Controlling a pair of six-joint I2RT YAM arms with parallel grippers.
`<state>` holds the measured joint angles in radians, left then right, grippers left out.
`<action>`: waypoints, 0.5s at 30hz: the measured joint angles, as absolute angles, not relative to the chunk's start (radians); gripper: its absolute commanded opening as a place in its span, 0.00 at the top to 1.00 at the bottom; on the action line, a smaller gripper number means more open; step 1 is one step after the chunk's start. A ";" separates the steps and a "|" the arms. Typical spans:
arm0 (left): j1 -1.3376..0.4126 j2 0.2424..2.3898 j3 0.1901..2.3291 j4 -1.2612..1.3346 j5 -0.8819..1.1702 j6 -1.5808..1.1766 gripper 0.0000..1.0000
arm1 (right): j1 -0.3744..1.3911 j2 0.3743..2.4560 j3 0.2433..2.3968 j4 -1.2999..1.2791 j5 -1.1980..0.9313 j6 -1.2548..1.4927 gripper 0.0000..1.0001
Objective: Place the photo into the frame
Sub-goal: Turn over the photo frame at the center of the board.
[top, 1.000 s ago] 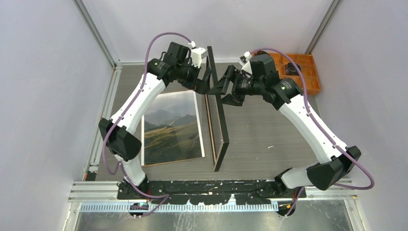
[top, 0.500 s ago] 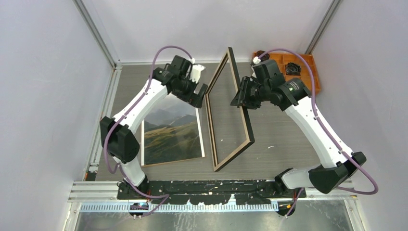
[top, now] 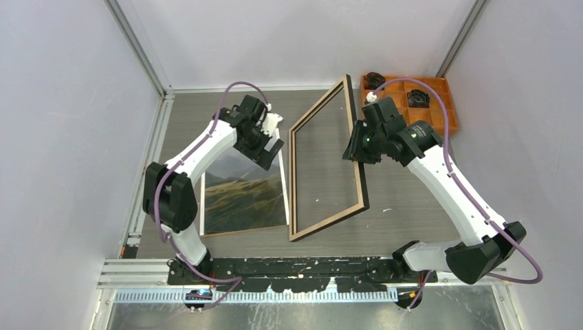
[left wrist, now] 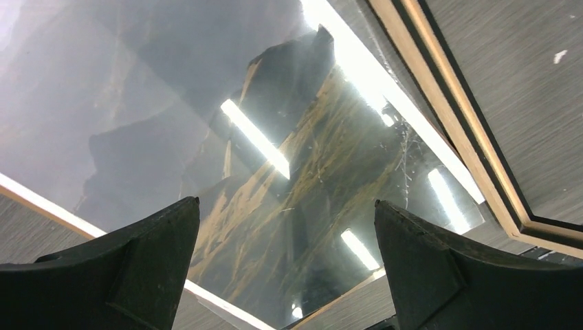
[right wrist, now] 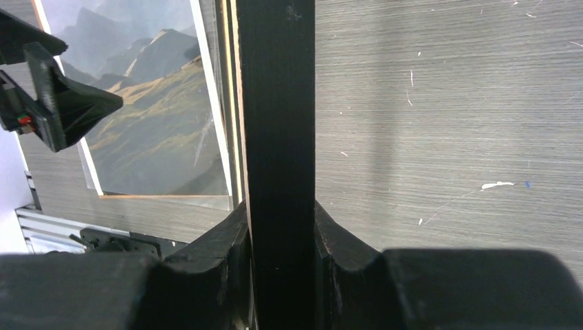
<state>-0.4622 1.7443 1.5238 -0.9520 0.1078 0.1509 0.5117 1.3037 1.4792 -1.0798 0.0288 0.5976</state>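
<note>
Top view first. Can see the frame [top: 328,221] around the middle of the grey table [top: 412,192], wood-coloured back facing up, far end angled toward the orange tray [top: 443,110] in the far right corner. Looks tipped up on its right side, but can't say for sure from here. Got the right gripper [top: 356,146] clamped onto the frame's right rail roughly halfway along. Can spot the photo [top: 244,196] lying flat, picture side up, just left of the frame's left rail. Found the left gripper [top: 268,151] over the photo's far right corner, spread wide and holding nothing.

Left wrist next. Looking down at the glossy photo, lots of glare on it, framed by two black fingers [left wrist: 137,275] set far apart with nothing between them. Also catching a corner of the frame on the right, just beside the photo's white border.

Right wrist last. Shows both fingers pressed against the black rail from either side, so a proper pinch on the frame. Past the rail on the left, the photo on the table, plus the other claw poking in at the left edge. Can't tell whether frame and print actually touch.
</note>
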 measured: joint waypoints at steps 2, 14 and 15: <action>-0.436 1.735 1.514 -0.951 0.108 0.163 0.00 | 0.509 1.291 1.448 -1.055 0.033 0.603 0.72; -0.312 1.652 1.459 -0.948 0.107 0.196 0.00 | 0.508 1.277 1.315 -0.922 0.028 0.631 0.71; -0.307 1.647 1.451 -0.947 0.105 0.197 0.00 | 0.508 1.281 1.303 -0.908 0.028 0.634 0.71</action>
<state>-0.3069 1.6466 1.4506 -0.9474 0.1051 0.1974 0.5083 1.2808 1.3029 -0.9081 0.0277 0.6342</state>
